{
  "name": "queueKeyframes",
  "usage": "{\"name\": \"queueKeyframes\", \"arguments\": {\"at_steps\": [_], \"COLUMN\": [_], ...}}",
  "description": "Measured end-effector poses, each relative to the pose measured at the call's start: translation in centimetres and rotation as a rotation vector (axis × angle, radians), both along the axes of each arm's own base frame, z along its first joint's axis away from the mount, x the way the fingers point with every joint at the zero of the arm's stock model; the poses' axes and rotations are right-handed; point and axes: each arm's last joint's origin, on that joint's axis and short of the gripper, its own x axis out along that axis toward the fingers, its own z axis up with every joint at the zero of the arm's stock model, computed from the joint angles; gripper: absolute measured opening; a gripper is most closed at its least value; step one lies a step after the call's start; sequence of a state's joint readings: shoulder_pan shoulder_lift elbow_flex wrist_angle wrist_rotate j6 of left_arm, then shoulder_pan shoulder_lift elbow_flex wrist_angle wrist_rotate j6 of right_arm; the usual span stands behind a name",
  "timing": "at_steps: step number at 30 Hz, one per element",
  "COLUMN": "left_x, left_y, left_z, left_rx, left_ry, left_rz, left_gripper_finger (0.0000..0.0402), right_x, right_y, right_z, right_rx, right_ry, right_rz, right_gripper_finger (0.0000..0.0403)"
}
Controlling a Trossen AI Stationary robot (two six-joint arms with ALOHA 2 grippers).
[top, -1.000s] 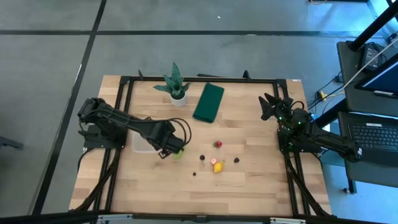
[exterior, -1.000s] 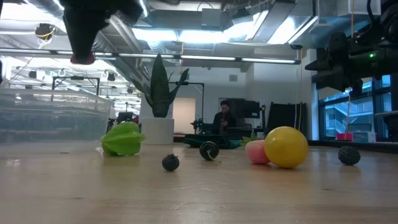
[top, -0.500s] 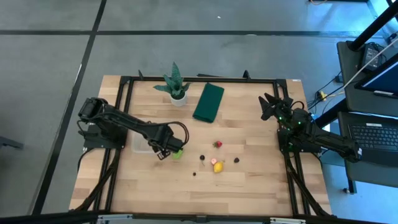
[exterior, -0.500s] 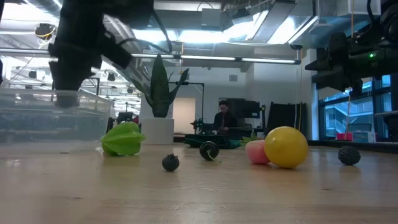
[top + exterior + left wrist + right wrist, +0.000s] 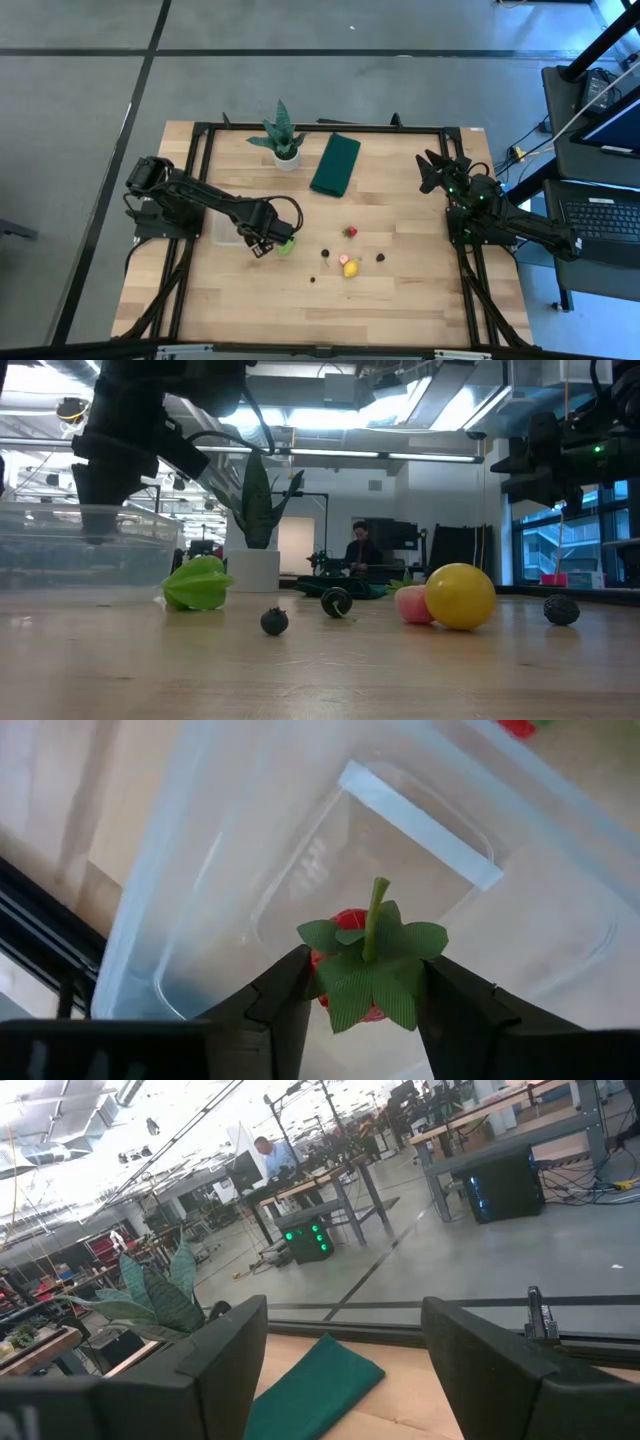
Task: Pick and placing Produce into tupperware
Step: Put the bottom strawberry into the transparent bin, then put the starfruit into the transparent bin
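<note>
Overhead, the left gripper [image 5: 262, 240] hides most of the tupperware [image 5: 225, 231], a clear shallow tray at the table's left. Left wrist view: fingers clamped on a red strawberry [image 5: 362, 970] with green leafy cap, held over the tray. Green piece [image 5: 287, 245] lies just beside the tray; yellow piece [image 5: 351, 268] mid-table. Right gripper [image 5: 437, 170] waits at the right edge, fingers spread apart.

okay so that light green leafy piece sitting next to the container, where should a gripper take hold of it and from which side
Judging from the low view, the light green leafy piece lies on its side with ridged lobes, wider than tall. Best to come straight down from above and close across its narrower middle, fingers set in the grooves between ridges. The tupperware and the left gripper, shut on a red strawberry, crowd one side, so approach from the open table side.
</note>
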State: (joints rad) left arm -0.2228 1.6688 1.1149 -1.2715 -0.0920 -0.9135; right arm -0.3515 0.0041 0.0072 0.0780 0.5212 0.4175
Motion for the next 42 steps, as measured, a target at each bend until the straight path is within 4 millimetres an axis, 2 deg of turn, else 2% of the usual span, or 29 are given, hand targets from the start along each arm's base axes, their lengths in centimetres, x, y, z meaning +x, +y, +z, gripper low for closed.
{"name": "queueKeyframes", "arguments": {"at_steps": [9,17,22,30,33,37,42], "left_x": [0.0,-0.1,0.0,-0.5,-0.5,-0.3,0.6], "left_y": [0.4,0.1,0.1,0.2,-0.1,-0.5,-1.1], "left_z": [0.0,0.7,3.6,10.5,12.5,13.8,14.3], "left_rx": [0.021,0.042,0.062,0.060,0.057,0.064,0.047], "left_ry": [-0.003,-0.027,-0.137,-0.432,-0.542,-0.599,-0.701], "left_rz": [0.014,-0.013,-0.024,-0.009,0.013,-0.025,-0.104], "left_gripper_finger": [0.0213,0.0223,0.0224,0.0224,0.0224,0.0224,0.0229], "right_x": [0.0,0.0,0.0,0.0,0.0,0.0,0.0], "right_y": [0.0,0.0,0.0,0.0,0.0,0.0,0.0], "right_z": [0.0,0.0,0.0,0.1,0.1,0.1,0.1], "right_rx": [0.000,0.016,0.015,0.015,0.015,0.013,0.012], "right_ry": [0.000,-0.019,-0.022,-0.026,-0.026,-0.027,-0.025], "right_rz": [0.000,0.003,0.003,0.003,0.004,0.003,0.003], "right_gripper_finger": [0.0267,0.0267,0.0267,0.0267,0.0267,0.0267,0.0267]}}
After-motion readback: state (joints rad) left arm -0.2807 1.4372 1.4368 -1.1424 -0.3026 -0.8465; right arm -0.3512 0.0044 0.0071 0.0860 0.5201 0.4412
